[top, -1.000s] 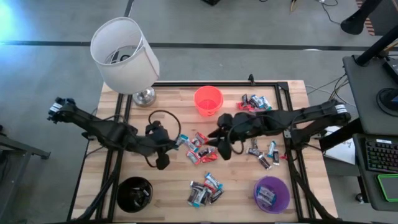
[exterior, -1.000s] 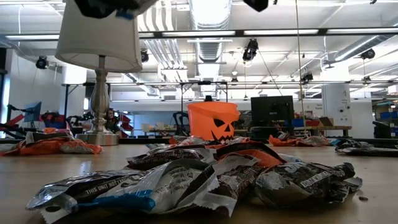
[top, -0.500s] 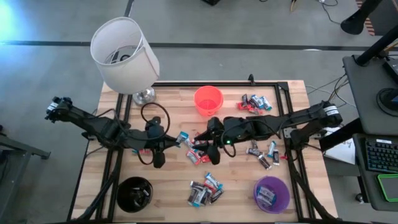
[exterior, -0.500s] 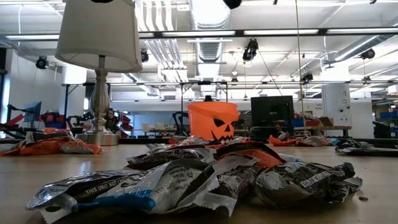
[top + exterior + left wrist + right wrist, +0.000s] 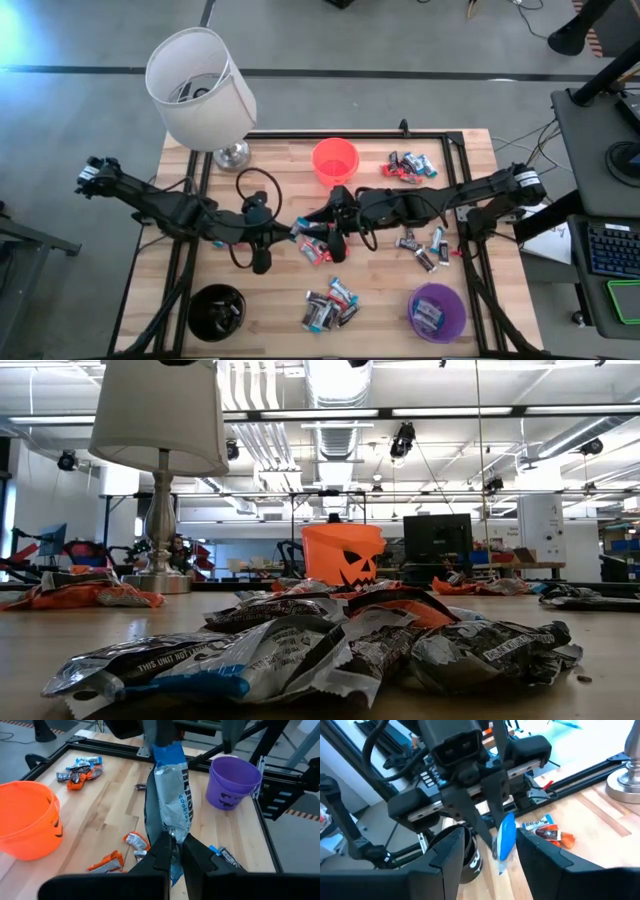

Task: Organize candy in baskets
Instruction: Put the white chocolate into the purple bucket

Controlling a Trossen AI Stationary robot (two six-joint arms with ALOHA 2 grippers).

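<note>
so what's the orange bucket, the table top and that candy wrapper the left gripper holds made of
The orange bucket looks like smooth moulded plastic, with an even colour and a soft sheen. The table top seems to be pale wood, with plank seams and grain showing. The candy wrapper, pinched in the left gripper, looks like thin glossy foil or plastic film: it is creased, silver and blue, and printed.

— Where are the baskets placed on the worktop [image 5: 275, 305]?

— One basket [image 5: 335, 161] is set at the back centre, one [image 5: 216, 311] at the front left, one [image 5: 437, 310] at the front right.

— And the candy?

— A candy [image 5: 300, 227] is held mid-worktop between the left pincer [image 5: 281, 233] and the right pincer [image 5: 322, 224]; a pile [image 5: 329, 304] is found between the front baskets.
</note>
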